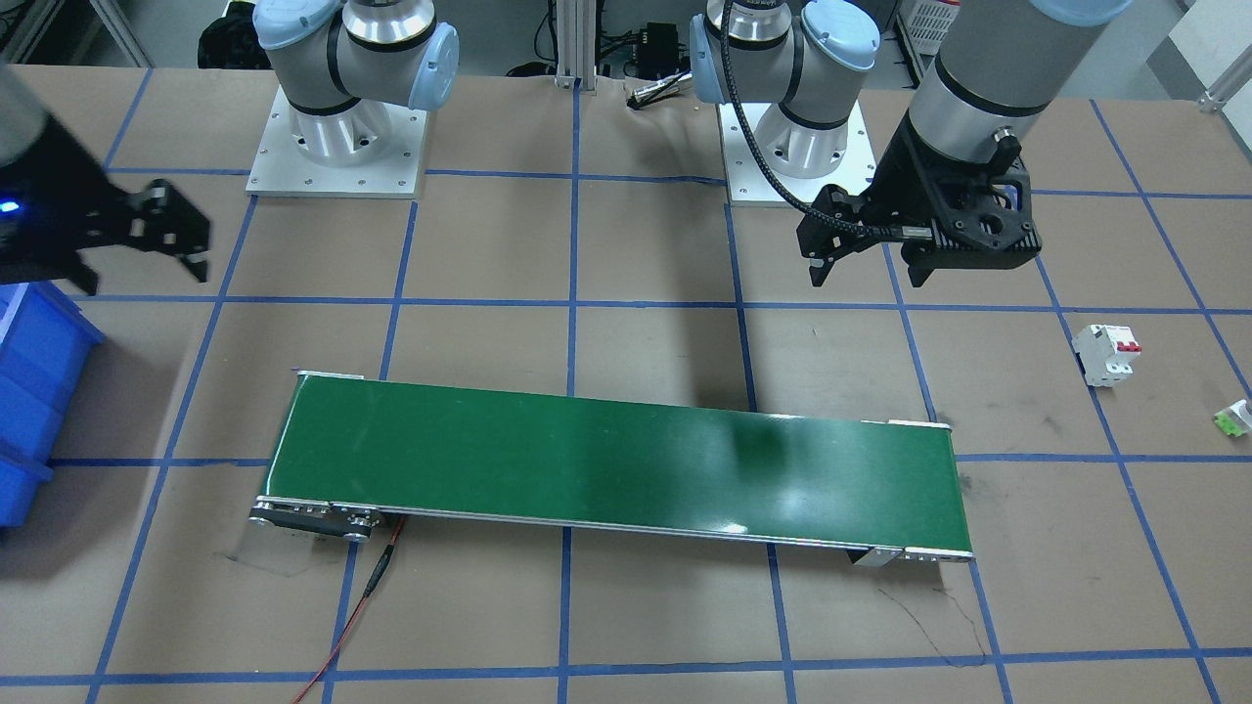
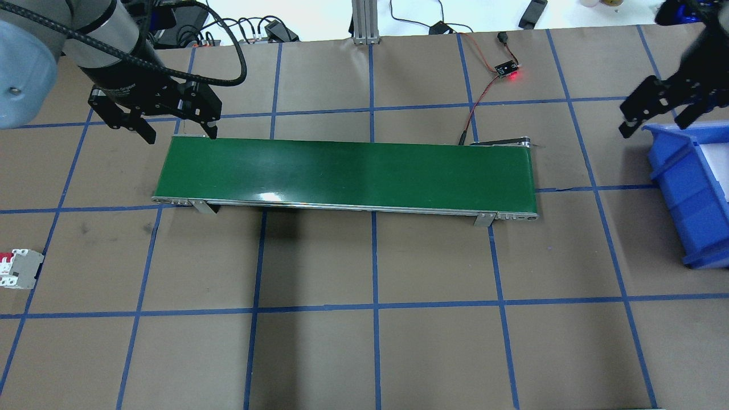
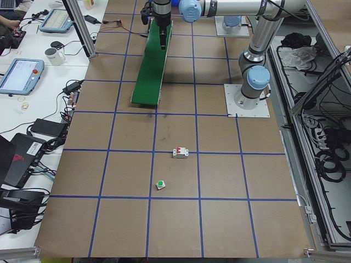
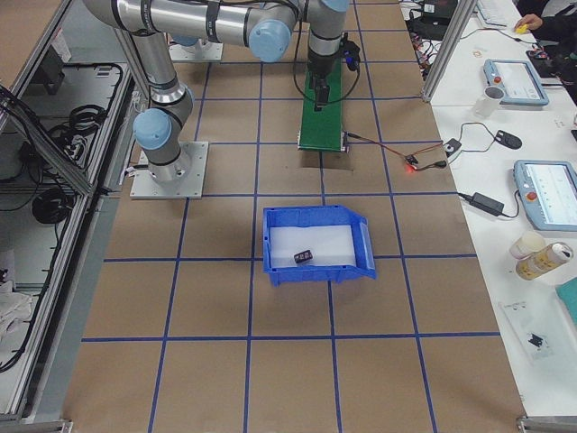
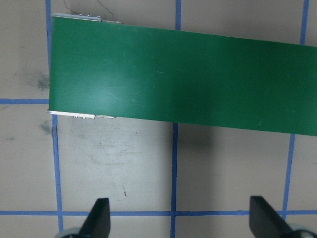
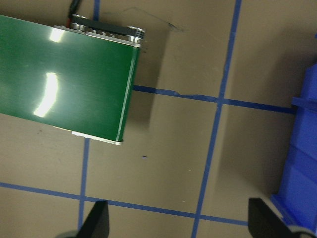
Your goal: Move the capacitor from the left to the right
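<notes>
In the front-facing view, my left gripper [image 1: 869, 266] hangs over bare table behind one end of the green conveyor belt [image 1: 616, 460]. Its jaws are spread wide with nothing between them. The right gripper [image 1: 145, 274] hovers at the opposite side, its jaws also apart and empty, just above the blue bin [image 1: 29, 391] at the frame edge. A white breaker [image 1: 1107, 354] and a green-and-white piece [image 1: 1234, 418] sit well clear of the belt, out beyond the left gripper.

From overhead, the left gripper's fingertips sit over the belt's far corner, and broad open table runs along the belt's near edge. The right gripper is above the bin's far rim, with a strip of free table between the bin and the belt end. A small board with a red light [image 2: 507, 69] lies beyond the belt.

From the left end, the breaker and the green piece each stand alone with room all round.

From the right end, the capacitor [image 4: 304, 257] lies inside the bin on its pale floor, close to the wall nearest that camera.

The left wrist camera shows bare table just short of the belt's long edge. The right wrist camera shows open table between the belt end and the bin's edge.
</notes>
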